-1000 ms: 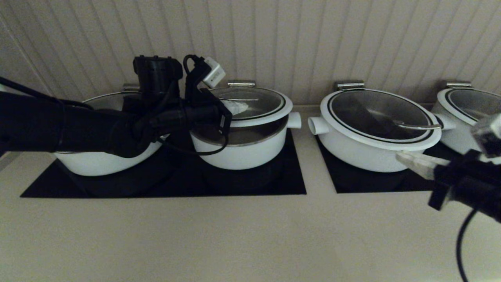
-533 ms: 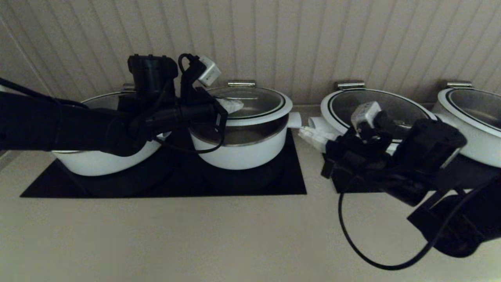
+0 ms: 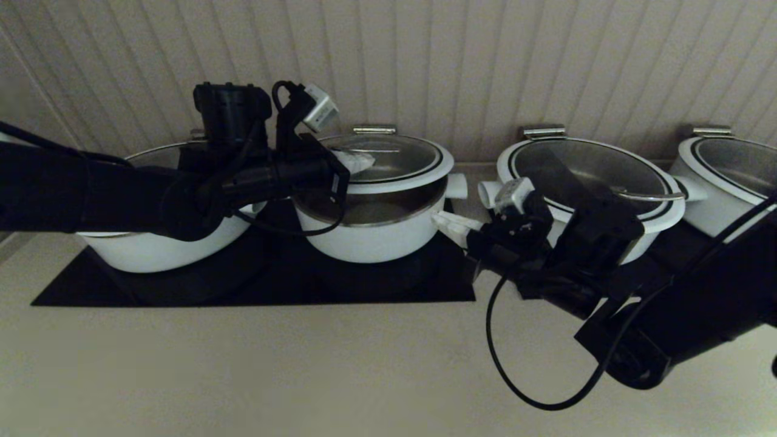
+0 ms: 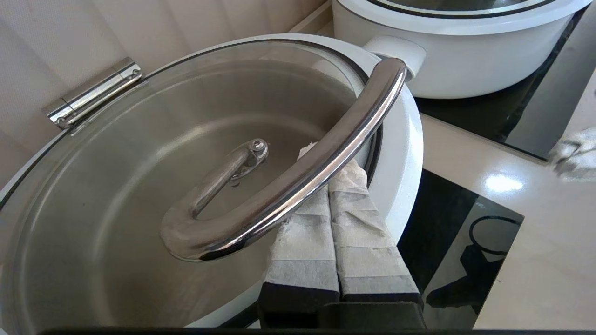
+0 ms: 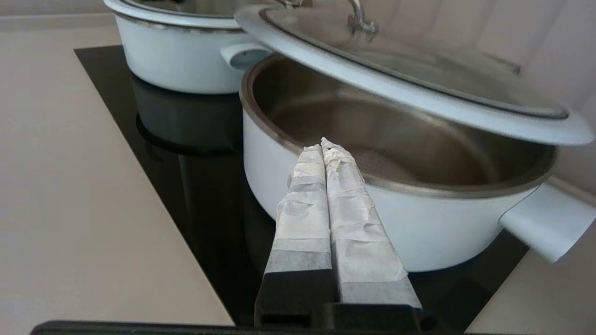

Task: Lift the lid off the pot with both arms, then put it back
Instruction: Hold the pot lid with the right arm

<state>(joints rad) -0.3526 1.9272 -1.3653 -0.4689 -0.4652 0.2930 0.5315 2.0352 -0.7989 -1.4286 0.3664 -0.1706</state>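
The lid (image 3: pixel 397 159) is tilted up at its front over the pot (image 3: pixel 373 233) and still hinged at the back. My left gripper (image 3: pixel 358 161) is shut, its fingers (image 4: pixel 302 242) wedged under the lid's steel bar handle (image 4: pixel 298 181) and propping it up. My right gripper (image 3: pixel 448 223) is shut and empty, with its tips at the pot's right side just below the rim. In the right wrist view the gripper (image 5: pixel 322 145) points at the pot's steel rim (image 5: pixel 419 188) under the raised lid (image 5: pixel 409 93). I cannot tell whether it touches.
A wider white pot (image 3: pixel 152 252) stands left of the task pot, behind my left arm. Another wide pot (image 3: pixel 583 206) stands right, behind my right arm, and a third (image 3: pixel 722 176) far right. Black cooktop panels (image 3: pixel 388 285) lie under them. The wall is close behind.
My right arm has swung in from the far right, bringing its shut gripper to the pot's right side. My left gripper has stayed in place under the lid's handle.
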